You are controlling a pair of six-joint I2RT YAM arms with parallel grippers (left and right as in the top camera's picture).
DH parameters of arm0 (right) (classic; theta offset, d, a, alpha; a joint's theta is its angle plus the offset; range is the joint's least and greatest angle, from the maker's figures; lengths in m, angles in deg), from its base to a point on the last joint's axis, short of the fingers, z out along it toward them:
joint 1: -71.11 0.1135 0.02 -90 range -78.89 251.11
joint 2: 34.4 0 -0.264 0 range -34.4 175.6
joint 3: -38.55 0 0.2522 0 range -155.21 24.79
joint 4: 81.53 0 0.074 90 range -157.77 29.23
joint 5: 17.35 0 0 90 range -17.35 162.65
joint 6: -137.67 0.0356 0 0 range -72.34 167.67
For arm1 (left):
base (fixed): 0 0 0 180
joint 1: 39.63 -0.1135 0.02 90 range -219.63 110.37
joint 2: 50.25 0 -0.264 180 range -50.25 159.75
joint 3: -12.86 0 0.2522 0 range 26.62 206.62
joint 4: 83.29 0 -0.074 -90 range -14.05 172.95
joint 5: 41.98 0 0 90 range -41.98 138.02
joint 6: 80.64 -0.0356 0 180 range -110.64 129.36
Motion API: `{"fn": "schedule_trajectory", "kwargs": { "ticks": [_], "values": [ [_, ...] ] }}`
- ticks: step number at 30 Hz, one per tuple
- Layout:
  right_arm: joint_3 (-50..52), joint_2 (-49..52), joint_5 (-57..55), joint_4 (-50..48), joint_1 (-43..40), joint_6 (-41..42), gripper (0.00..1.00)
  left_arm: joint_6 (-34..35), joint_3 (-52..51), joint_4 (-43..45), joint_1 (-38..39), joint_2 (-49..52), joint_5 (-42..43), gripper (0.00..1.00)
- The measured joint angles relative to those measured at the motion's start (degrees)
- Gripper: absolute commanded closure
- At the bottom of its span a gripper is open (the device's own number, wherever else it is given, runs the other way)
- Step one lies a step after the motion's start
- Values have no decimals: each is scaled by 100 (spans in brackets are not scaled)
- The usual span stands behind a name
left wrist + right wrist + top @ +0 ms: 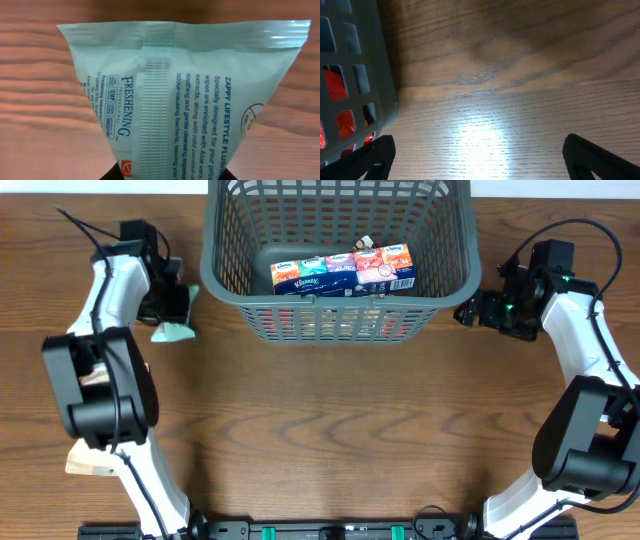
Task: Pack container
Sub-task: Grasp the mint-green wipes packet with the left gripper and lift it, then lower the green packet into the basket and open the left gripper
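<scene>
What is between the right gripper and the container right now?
Only bare table shows. In the right wrist view the right gripper is open and the container wall stands close by, nothing on the wood between.

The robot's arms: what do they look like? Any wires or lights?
The left arm and right arm have white links with bulky black joints. Thin black cables loop by the wrists. Gripper fingers are black; a green light glows at the right wrist.
</scene>
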Motion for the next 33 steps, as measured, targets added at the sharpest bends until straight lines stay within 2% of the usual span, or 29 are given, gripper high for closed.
{"fn": "schedule_trajectory", "kwargs": {
  "ticks": [8, 20, 25, 32, 33],
  "values": [
    [0, 0, 0, -4, -2, -24, 1, 527, 2, 562, -17, -1484, 2, 85],
    [0, 0, 0, -4, 0, -70, 1, 549, 7, 1683, 125, -3630, 17, 86],
    [0, 0, 0, -4, 0, -92, 1, 63, 9, 1952, 938, -4030, 72, 86],
    [0, 0, 0, -2, 0, -94, 1, -1456, 9, 2166, 2332, -3884, 166, 85],
    [0, 0, 0, -4, 0, -96, 1, -1762, 9, 2245, 2470, -3842, 179, 78]
  ]
}}
